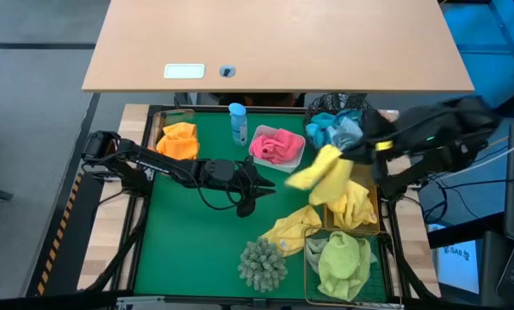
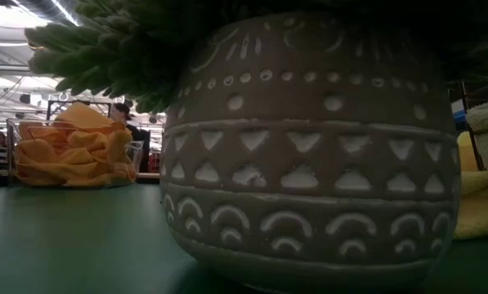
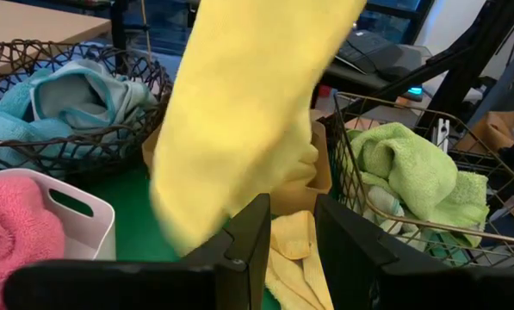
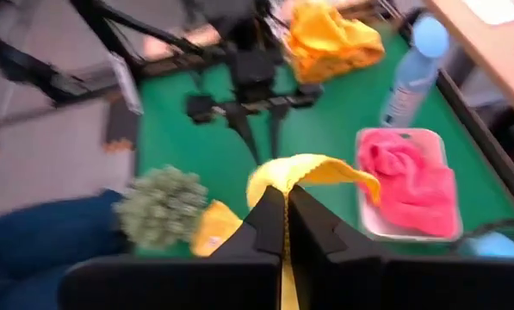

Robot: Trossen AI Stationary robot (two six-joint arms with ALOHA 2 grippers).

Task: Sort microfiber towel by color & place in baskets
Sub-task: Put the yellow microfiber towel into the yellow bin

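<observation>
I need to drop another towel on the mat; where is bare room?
The green mat lies bare below the left tool, left of the shaggy clump. The right side is crowded: gold baskets, yellow towels, pink-filled white tub.

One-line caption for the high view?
Right gripper carries a yellow towel above the gold basket; left gripper waits mid-table.

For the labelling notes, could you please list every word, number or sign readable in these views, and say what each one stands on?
No text can be read in any view.
White label on the wooden tabletop: print too small to read.
Blue bottle: no legible label.
Screen at the right edge: marks too blurred to read.
Patterned pot: only embossed triangles, dots and arches, no lettering.
</observation>
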